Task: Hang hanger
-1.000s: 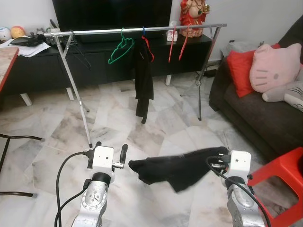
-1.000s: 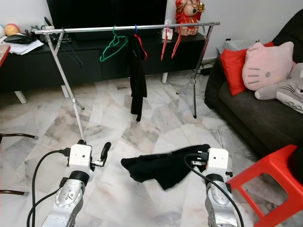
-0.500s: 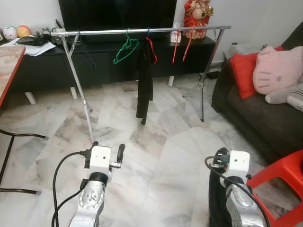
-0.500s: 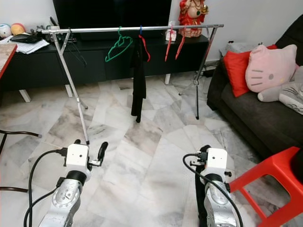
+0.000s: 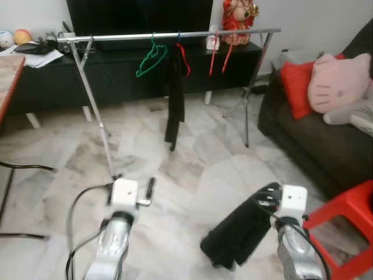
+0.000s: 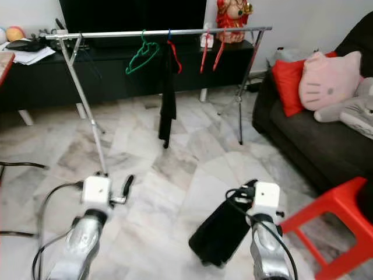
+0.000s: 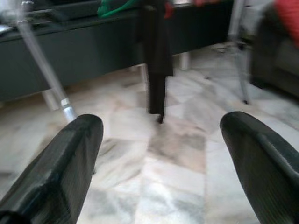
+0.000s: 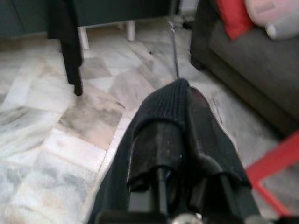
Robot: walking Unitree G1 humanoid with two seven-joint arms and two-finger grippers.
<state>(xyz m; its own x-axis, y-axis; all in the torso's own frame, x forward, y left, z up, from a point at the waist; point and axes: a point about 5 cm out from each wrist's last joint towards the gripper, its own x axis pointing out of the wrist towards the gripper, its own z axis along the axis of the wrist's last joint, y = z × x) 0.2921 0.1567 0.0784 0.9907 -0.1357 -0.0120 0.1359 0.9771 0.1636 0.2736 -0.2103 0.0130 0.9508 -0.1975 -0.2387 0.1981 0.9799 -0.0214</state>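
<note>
1. The right pincer (image 6: 247,195) is clamping a black garment (image 6: 221,230), which is draping down over the floor; in the right wrist view the cloth (image 8: 182,121) is wrapping over the fingers, and whether a hanger is inside it I cannot tell.
2. The left pincer (image 5: 147,192) is holding nothing, its fingers (image 7: 56,163) standing well apart and pointing toward the rack.
3. The clothes rack (image 5: 169,36) is standing well ahead of both arms, so the hanging itself is not yet being done; by my reading the robot is carrying the load toward the rail and must close in and lift before anything can hook on.
4. On the rail a green hanger (image 5: 150,61) is hanging bare, just beside it a black garment on a hanger (image 5: 175,93) is reaching down toward the floor, and red hangers (image 5: 218,55) are dangling further along.
5. The marble floor (image 5: 192,163) is lying bare between robot and rack.
6. Behind the rack a low black TV cabinet (image 5: 52,81) is running along the wall; on the robot's right a dark sofa (image 5: 315,140) is carrying a red cushion (image 5: 297,84) and a pink cat cushion (image 5: 338,81), and a red stool (image 5: 344,221) is sitting close beside the right arm.
</note>
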